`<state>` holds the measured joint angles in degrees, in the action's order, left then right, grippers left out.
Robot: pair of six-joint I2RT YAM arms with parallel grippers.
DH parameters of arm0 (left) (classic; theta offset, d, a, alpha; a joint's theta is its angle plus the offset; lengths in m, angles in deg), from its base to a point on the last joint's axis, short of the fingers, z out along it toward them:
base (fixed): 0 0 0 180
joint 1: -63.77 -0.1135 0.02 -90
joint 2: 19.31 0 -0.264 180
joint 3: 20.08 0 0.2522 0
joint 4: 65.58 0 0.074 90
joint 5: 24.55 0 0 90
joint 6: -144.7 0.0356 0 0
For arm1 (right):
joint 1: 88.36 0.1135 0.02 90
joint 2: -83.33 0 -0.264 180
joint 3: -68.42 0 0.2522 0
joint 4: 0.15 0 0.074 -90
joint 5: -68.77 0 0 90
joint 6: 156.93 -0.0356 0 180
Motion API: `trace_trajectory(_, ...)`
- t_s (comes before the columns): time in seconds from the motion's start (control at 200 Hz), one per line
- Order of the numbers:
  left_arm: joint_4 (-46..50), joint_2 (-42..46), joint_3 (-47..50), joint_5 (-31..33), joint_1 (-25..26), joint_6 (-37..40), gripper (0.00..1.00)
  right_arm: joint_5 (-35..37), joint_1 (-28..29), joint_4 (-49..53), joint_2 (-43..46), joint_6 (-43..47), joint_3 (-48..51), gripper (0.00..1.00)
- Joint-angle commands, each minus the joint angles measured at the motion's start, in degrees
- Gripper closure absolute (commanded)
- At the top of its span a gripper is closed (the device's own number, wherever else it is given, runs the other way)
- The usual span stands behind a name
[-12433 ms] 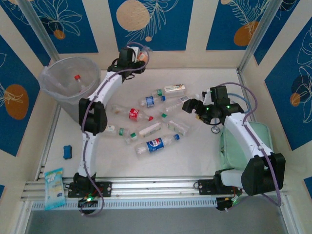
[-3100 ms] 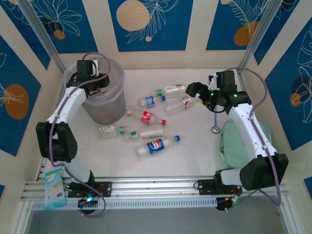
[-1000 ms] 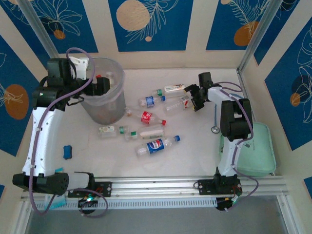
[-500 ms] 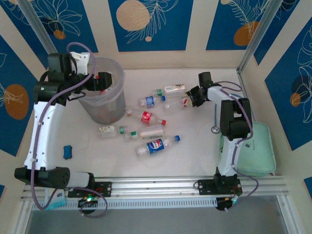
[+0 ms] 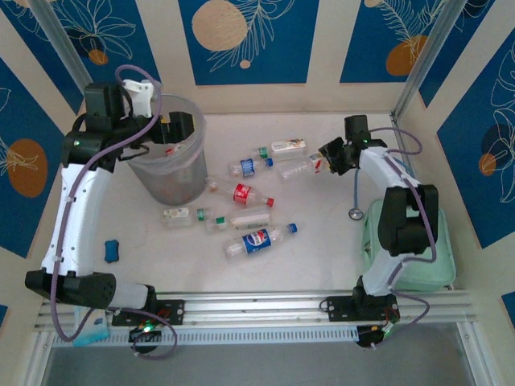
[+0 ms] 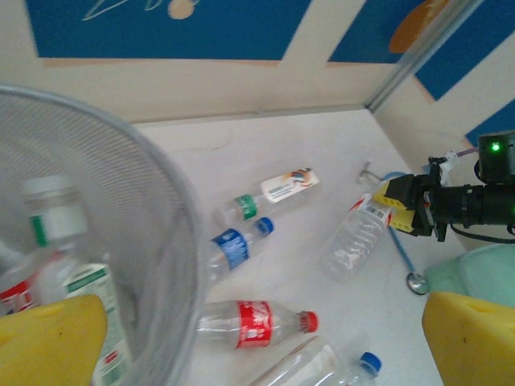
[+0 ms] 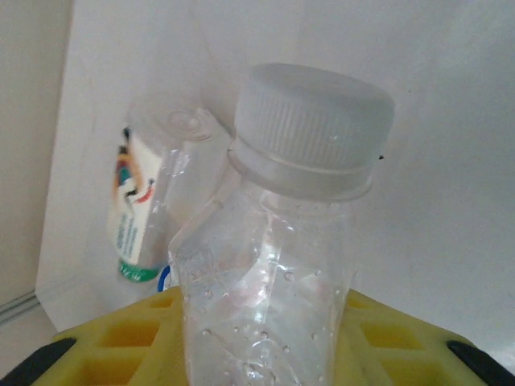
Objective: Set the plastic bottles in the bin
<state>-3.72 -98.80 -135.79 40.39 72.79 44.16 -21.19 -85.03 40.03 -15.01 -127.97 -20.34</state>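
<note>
My right gripper (image 5: 331, 157) (image 7: 265, 326) is shut on a clear plastic bottle (image 5: 302, 167) (image 7: 310, 133) with a white cap, which sticks out to the left just above the table; in the left wrist view it is the bottle (image 6: 352, 240). My left gripper (image 5: 174, 129) (image 6: 261, 342) hangs open over the round translucent bin (image 5: 170, 173) (image 6: 137, 241), which holds bottles (image 6: 68, 269). Several more plastic bottles lie on the table: white-labelled (image 5: 286, 147), blue-labelled (image 5: 249, 166), red-labelled (image 5: 240, 193) (image 6: 257, 323), a large blue-labelled one (image 5: 257, 240) and a green-labelled one (image 5: 183, 214).
A pale green case (image 5: 412, 245) lies at the right beside my right arm's base, with a small round metal piece (image 5: 355, 213) on a blue cord near it. A small blue object (image 5: 111, 250) sits at the left. Patterned walls close in the back and sides.
My right gripper has shut on the white-capped bottle. My left gripper has moved left and up over the bin, now open.
</note>
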Motion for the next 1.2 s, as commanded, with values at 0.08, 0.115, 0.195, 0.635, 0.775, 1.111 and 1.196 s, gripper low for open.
trace_trajectory(0.08,-2.03,-2.35,-1.86,0.01,5.03,-0.68,0.00,-4.90,-0.71,2.51,7.18,16.14,2.78,1.00)
trace_trajectory(0.115,-2.13,-3.11,-2.82,0.32,6.40,-0.71,0.00,-6.28,-0.70,2.04,8.80,18.78,3.43,1.00)
trace_trajectory(0.195,-2.13,-5.35,-5.24,-0.34,9.83,-0.97,0.00,-10.40,-1.03,-0.44,12.99,22.72,5.76,1.00)
trace_trajectory(0.635,-9.46,-15.63,-5.63,-5.67,24.55,-3.80,0.00,-36.02,1.15,-14.77,22.39,29.88,6.15,1.00)
trace_trajectory(0.775,-15.16,-16.52,-1.98,-11.06,26.63,-5.97,0.00,-39.24,2.92,-17.13,21.84,29.46,5.18,1.00)
trace_trajectory(1.111,-10.42,-20.46,-1.54,-9.57,28.71,-3.52,0.01,-41.07,5.03,-21.26,20.45,27.75,3.40,1.00)
trace_trajectory(1.196,-13.32,-21.02,-0.51,-10.82,28.88,-5.68,0.09,-42.14,5.14,-22.56,20.25,26.85,3.43,1.00)
